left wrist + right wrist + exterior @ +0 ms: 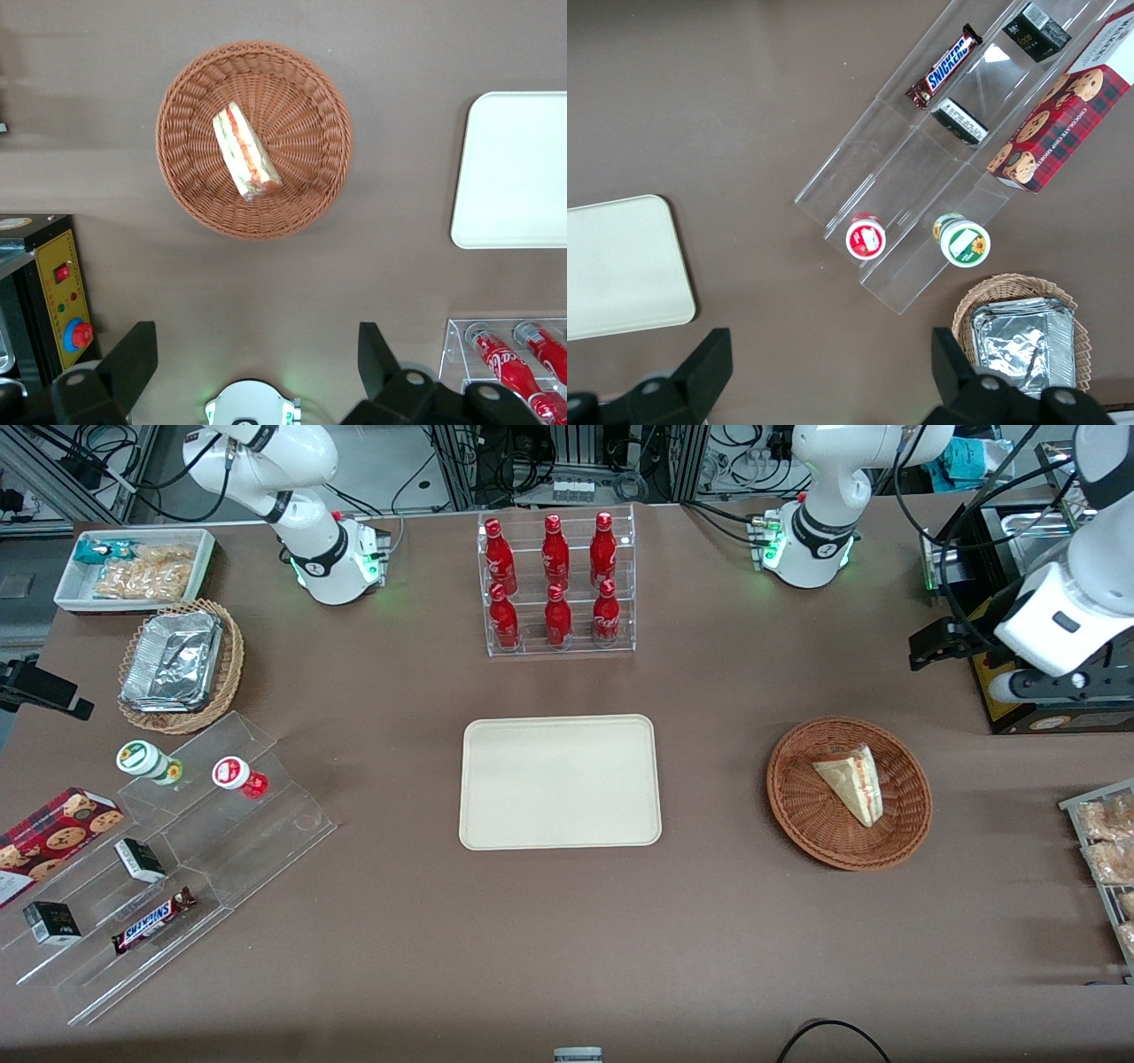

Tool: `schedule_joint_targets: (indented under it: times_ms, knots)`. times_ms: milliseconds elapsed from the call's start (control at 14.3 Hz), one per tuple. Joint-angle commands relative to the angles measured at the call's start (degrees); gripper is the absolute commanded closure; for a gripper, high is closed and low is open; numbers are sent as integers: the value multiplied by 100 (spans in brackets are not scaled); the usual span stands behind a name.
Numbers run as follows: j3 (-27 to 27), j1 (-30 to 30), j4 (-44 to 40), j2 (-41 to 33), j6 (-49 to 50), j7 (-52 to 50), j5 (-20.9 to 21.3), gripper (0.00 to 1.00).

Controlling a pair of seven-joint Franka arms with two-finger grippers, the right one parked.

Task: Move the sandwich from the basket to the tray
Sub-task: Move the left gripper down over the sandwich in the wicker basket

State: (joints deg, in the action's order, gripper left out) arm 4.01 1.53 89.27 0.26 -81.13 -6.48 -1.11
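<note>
The sandwich [852, 784], a pale wedge in clear wrap with a red and green edge, lies in the round reddish-brown basket [797, 815]. In the left wrist view the sandwich [245, 152] rests near the basket's [186, 177] middle. The cream tray [560, 781] lies flat and bare at the table's middle; it also shows in the left wrist view [518, 168] and the right wrist view [620, 266]. My left gripper [930, 651] hangs high above the table, farther from the front camera than the basket, toward the working arm's end. Its fingers [133, 354] are wide open and empty.
A clear rack of red bottles [556, 584] stands farther back than the tray. A black box with a yellow panel [1019, 708] sits beside the basket. A snack rack [1107, 850] is at the working arm's end. Toward the parked arm's end are an acrylic stepped stand [159, 868], a foil-tray basket [177, 664] and a white bin [133, 567].
</note>
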Motion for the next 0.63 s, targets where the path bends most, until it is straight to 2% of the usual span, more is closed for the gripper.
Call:
schedule_joint_targets:
  times_ms: [0, 209, 558]
  knots:
    - [-76, 58, -129, 9, 142, 67, 119, 0]
    - [-76, 58, 308, 123, 81, -3, 225, 0]
    - [-84, 49, 2302, 36, -2351, -20, 243, 0]
